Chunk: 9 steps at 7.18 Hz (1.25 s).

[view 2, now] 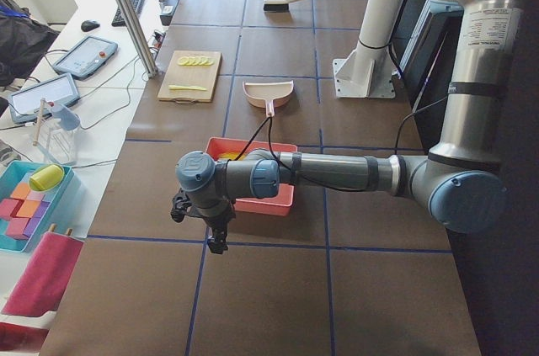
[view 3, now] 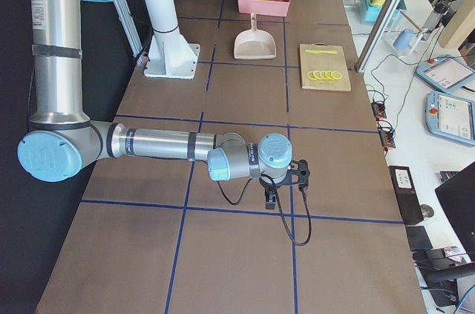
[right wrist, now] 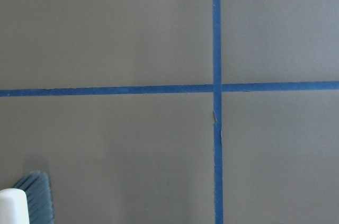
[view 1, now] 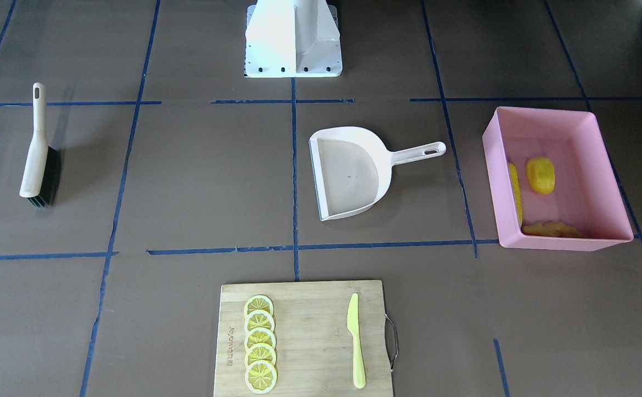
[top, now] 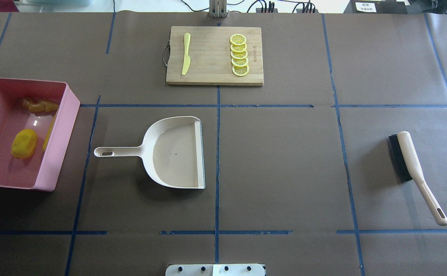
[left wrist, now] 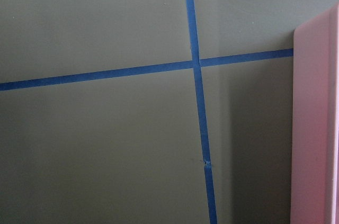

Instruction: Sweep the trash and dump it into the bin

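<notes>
The pink bin (view 1: 541,112) stands on the table, at the left edge of the overhead view (top: 65,126). In it lie the corn cob (view 1: 514,190), the potato-like lump (view 1: 540,175) and the ginger root (view 1: 551,229). My left gripper (view 2: 217,242) shows only in the exterior left view, low over the table just outside the bin; I cannot tell if it is open or shut. My right gripper (view 3: 271,201) shows only in the exterior right view, over bare table; I cannot tell its state. The left wrist view shows the bin's wall (left wrist: 315,128).
The beige dustpan (top: 175,151) lies mid-table and holds nothing. The beige hand brush (top: 411,165) lies on the robot's right; its bristles show in the right wrist view (right wrist: 32,200). A wooden cutting board (top: 211,57) with lemon slices (top: 239,55) and a yellow-green knife (top: 186,53) lies at the far edge.
</notes>
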Motion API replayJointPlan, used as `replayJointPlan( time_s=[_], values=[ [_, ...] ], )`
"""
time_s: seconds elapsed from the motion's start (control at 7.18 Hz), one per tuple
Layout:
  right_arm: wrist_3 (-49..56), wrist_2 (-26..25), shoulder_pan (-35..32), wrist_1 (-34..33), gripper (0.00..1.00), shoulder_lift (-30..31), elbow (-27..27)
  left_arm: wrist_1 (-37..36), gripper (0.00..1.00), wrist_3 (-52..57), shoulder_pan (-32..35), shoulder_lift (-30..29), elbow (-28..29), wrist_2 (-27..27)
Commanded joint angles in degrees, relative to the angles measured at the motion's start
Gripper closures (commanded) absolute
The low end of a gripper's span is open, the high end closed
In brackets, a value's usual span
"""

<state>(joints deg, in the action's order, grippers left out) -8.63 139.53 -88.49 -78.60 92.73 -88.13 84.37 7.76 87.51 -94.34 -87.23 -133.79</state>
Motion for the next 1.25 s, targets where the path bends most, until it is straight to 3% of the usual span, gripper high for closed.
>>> replayJointPlan(
  time_s=[0.0,0.28,0.7,1.11],
  values=[
    [2.6,0.1,-2.0,-8.7,0.00,-0.2,-2.3,0.0,0.00,0.2,0.0,-0.1,0.0,-0.1],
    [8.2,-0.5,-5.9,-15.9,0.00,-0.2,-5.4,0.0,0.00,0.3,0.0,-0.5,-0.2,0.0],
    [10.0,-5.2,-5.6,-15.2,0.00,0.2,-5.3,-0.1,0.00,0.4,-0.1,-0.6,-0.1,0.2],
    [9.7,-5.1,-5.6,-15.1,0.00,0.6,-5.0,-0.2,0.00,0.5,0.0,-0.3,0.0,0.2]
  ],
)
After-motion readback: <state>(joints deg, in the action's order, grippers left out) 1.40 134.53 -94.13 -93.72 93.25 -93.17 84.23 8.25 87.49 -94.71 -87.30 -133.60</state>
